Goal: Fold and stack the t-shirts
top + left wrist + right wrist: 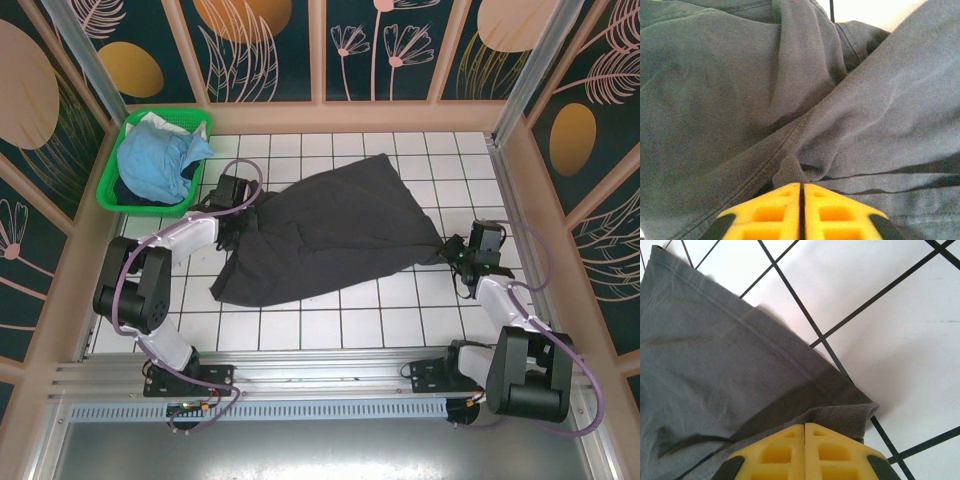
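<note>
The dark charcoal-grey t-shirt [325, 232] lies spread and rumpled across the middle of the white tiled table. My left gripper [243, 207] sits at its left edge, shut on a pinch of the grey cloth [790, 170]; its yellow fingers [775, 212] are pressed together. At the shirt's right corner my right gripper [452, 250] is shut on the hemmed edge [850, 415], yellow fingers [832, 452] closed over it. The light blue t-shirt [160, 160] lies bunched in the green basket [115, 190] at the back left.
The green basket stands in the back left corner against the patterned wall. White tiles [360, 320] show bare between the shirt and the arm bases. Wooden walls enclose the table on the left, back and right.
</note>
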